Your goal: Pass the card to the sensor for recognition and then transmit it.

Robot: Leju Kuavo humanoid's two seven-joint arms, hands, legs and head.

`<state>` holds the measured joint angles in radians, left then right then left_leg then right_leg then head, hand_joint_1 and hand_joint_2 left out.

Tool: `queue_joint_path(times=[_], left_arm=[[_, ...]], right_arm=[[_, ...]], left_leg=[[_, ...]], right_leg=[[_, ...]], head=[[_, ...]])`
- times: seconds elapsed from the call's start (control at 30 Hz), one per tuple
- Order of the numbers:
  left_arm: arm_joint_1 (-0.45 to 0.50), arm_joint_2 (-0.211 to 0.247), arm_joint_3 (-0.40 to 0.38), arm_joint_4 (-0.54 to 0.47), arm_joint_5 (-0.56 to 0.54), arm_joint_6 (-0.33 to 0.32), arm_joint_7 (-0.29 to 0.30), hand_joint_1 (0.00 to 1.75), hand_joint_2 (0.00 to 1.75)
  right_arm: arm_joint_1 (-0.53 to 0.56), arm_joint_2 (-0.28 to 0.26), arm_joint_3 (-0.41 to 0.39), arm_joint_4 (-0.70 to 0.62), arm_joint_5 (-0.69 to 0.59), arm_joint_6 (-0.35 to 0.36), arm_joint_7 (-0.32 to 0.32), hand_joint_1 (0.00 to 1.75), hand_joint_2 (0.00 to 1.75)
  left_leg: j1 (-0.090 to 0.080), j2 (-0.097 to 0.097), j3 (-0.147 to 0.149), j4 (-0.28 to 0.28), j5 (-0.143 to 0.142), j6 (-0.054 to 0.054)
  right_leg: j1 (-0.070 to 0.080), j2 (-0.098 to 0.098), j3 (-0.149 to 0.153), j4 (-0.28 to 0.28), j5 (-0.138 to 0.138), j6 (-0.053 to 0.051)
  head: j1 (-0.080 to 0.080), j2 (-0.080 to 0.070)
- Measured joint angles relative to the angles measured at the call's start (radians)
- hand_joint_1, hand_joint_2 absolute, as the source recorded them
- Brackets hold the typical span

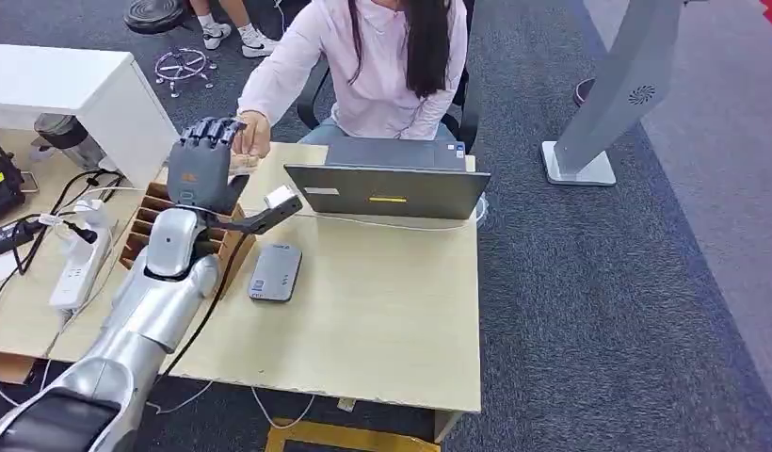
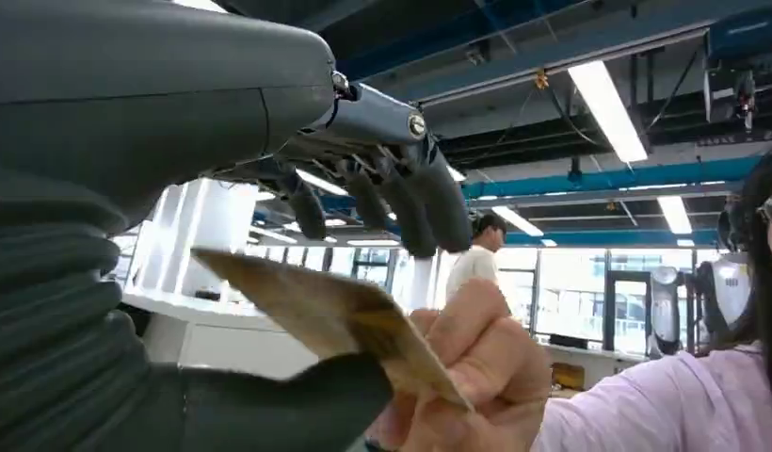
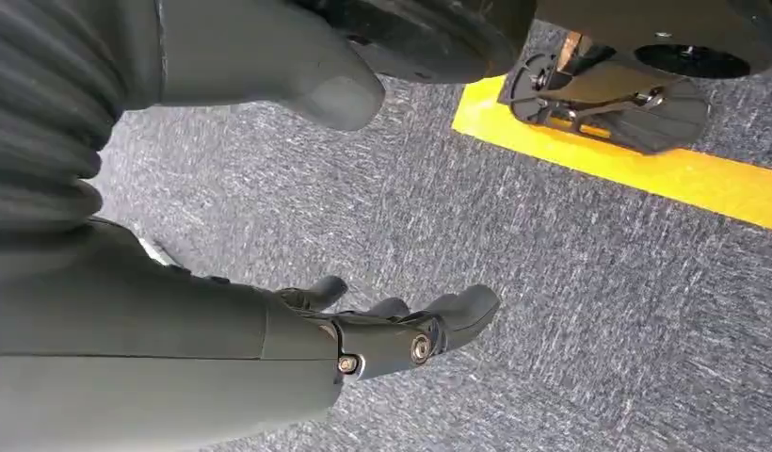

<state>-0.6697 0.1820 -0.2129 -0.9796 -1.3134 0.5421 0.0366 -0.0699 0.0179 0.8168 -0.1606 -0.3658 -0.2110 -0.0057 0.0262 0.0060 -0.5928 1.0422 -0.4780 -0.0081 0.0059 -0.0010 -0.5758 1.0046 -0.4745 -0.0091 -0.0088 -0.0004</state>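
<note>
My left hand (image 1: pixel 206 162) is raised over the table's far left corner, right by the hand (image 1: pixel 251 135) of a person seated behind the desk. In the left wrist view a tan card (image 2: pixel 316 306) lies across my thumb (image 2: pixel 269 405), and the person's fingers (image 2: pixel 476 363) pinch its far end. My dark fingers (image 2: pixel 401 202) stretch out above the card with a gap under them. The grey card sensor (image 1: pixel 275 272) lies flat on the wooden table (image 1: pixel 382 320), nearer me than the hand. My right hand (image 3: pixel 382 330) hangs over the carpet, holding nothing.
An open laptop (image 1: pixel 387 188) stands in front of the person. A cardboard divider box (image 1: pixel 145 221) sits under my left forearm. A power strip (image 1: pixel 76 264) and cables lie at the left, a white cabinet (image 1: pixel 72 85) beyond. A grey stand (image 1: pixel 599 113) rises at the right.
</note>
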Motion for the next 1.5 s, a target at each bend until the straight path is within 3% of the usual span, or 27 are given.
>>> queue_joint_path(times=[0.37, 0.5, 0.8, 1.13, 1.5], left_arm=[[0.0, 0.006, 0.0, 0.013, 0.016, 0.005, -0.01, 1.75, 1.75], [0.017, 0.005, 0.0, 0.01, 0.068, 0.006, -0.05, 1.75, 1.75], [0.274, -0.016, 0.0, -0.16, 0.125, 0.02, -0.081, 1.75, 1.75], [0.362, -0.029, 0.0, -0.182, 0.145, 0.007, -0.081, 1.75, 1.75], [0.338, -0.038, 0.0, -0.104, 0.112, -0.151, -0.015, 1.75, 1.75]], right_arm=[[0.0, 0.0, 0.004, 0.003, 0.0, -0.002, -0.003, 0.0, 1.75], [0.0, 0.0, 0.004, 0.003, -0.01, -0.002, -0.008, 0.0, 1.75], [0.001, 0.0, 0.004, 0.005, -0.033, -0.014, -0.008, 0.0, 1.75], [0.001, 0.0, 0.004, 0.005, -0.036, -0.015, -0.009, 0.0, 1.75], [0.001, 0.0, 0.004, 0.005, -0.043, -0.01, -0.006, 0.0, 1.75]], left_leg=[[0.0, 0.0, 0.0, 0.0, 0.0, 0.0], [0.0, 0.0, 0.0, 0.0, 0.0, 0.0], [-0.002, 0.0, 0.0, -0.002, 0.0, 0.0], [-0.003, 0.0, 0.0, -0.002, 0.0, 0.0], [-0.003, 0.0, 0.0, -0.002, 0.0, 0.0]], right_leg=[[0.0, 0.0, 0.0, 0.0, 0.0, 0.0], [0.0, 0.0, 0.0, 0.0, 0.0, 0.0], [-0.002, 0.001, -0.001, 0.0, -0.001, 0.001], [-0.002, 0.0, 0.0, 0.0, -0.001, 0.001], [-0.002, 0.0, -0.001, 0.0, 0.0, 0.001]], head=[[0.0, 0.0], [0.0, 0.0], [0.0, 0.0], [0.0, 0.0], [0.0, 0.0]])
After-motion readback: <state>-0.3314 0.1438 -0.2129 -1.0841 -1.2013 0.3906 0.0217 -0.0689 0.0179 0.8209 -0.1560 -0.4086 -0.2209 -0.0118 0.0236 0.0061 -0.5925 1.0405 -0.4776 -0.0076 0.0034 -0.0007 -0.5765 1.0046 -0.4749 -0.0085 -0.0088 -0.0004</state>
